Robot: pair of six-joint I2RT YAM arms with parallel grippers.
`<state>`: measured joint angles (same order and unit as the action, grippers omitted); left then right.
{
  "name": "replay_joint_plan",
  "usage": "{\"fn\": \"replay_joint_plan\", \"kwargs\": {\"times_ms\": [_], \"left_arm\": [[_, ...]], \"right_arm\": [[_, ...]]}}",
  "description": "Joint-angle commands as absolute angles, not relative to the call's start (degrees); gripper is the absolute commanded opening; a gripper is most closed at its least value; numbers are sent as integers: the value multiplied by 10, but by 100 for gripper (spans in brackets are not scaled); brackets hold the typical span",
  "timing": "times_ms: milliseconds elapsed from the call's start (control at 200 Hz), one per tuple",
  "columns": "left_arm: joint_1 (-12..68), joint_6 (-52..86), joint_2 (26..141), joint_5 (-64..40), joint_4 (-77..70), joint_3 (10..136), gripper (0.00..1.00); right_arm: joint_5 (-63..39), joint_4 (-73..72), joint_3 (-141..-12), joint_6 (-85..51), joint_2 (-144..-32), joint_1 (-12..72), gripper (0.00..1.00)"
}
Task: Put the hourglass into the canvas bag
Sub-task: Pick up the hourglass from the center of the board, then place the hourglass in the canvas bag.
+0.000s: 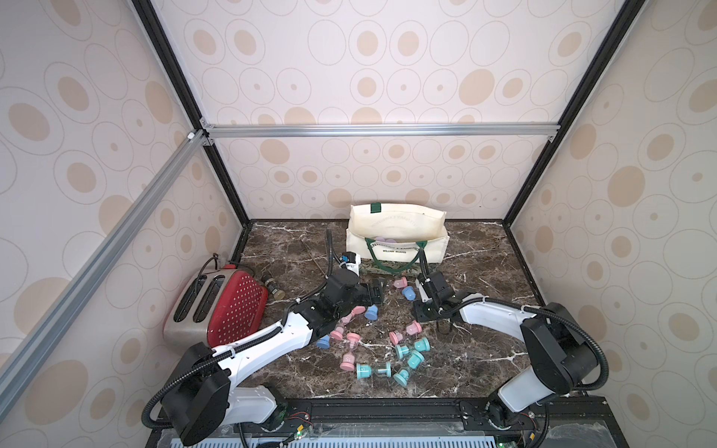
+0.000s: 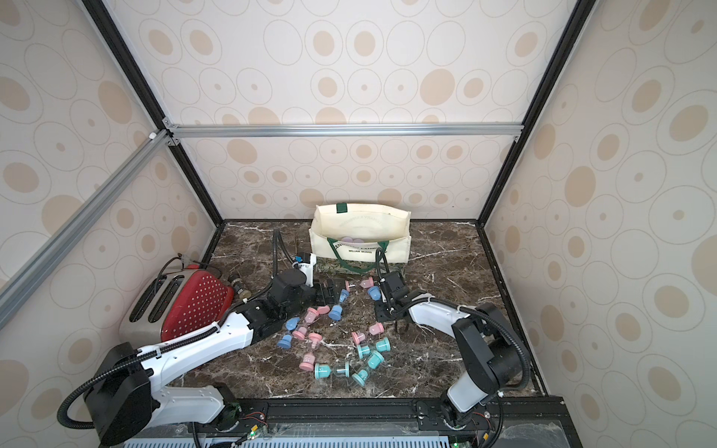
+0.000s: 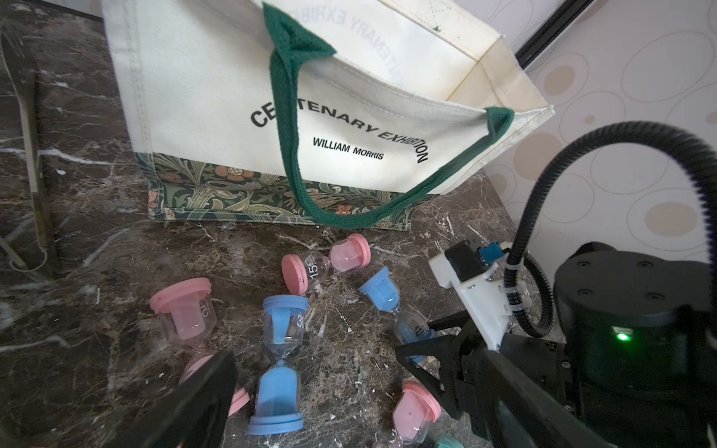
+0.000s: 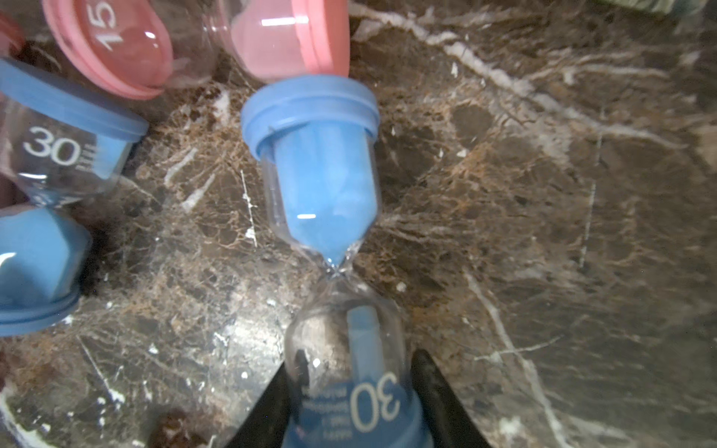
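clamping one end of blue hourglass, right gripper; long axis points toward canvas bag.

Toaster: red, white-dotted, steel ends, two slots, left side of table.
Jar: small, dark, just beside toaster.
Stick: thin, lying flat.
Table: brown marble, white veins.

Both top views look steeply down from high at the front onto the whole marble table; left wrist faces the canvas bag from low, right wrist hangs close over a blue hourglass both wrists show.
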<state>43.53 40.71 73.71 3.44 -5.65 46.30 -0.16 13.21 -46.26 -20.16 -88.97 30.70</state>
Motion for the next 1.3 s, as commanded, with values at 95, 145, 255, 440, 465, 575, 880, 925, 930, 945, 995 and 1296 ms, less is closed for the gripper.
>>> {"fn": "replay_joint_plan", "kwargs": {"times_ms": [95, 145, 255, 440, 465, 575, 880, 925, 930, 945, 995, 1296], "left_arm": [[440, 392, 719, 57, -40, 484, 97], [439, 387, 717, 63, -35, 487, 97], [439, 373, 712, 74, -22, 500, 97], [438, 349, 706, 93, 0, 525, 98], [438, 345, 706, 96, 4, 529, 98], [436, 328, 704, 106, 16, 550, 97], [415, 284, 715, 102, 35, 614, 97], [410, 280, 718, 99, 35, 622, 97], [410, 280, 719, 99, 35, 623, 97], [409, 279, 720, 97, 35, 625, 98], [403, 275, 724, 92, 34, 632, 97], [357, 279, 752, 27, 10, 651, 97]], "right_arm": [[11, 178, -472, -196, -834, 311, 16], [12, 191, -477, -194, -820, 311, 15], [17, 215, -487, -190, -785, 311, 12], [10, 268, -527, -181, -747, 311, 10], [6, 277, -535, -180, -745, 311, 10], [-5, 306, -569, -172, -734, 311, 9], [-80, 344, -679, -153, -753, 311, 8], [-82, 347, -699, -149, -760, 311, 8], [-82, 346, -701, -149, -761, 311, 8], [-82, 346, -708, -148, -764, 312, 8], [-81, 351, -737, -142, -781, 311, 7], [-39, 377, -923, -103, -942, 308, 7]]}}
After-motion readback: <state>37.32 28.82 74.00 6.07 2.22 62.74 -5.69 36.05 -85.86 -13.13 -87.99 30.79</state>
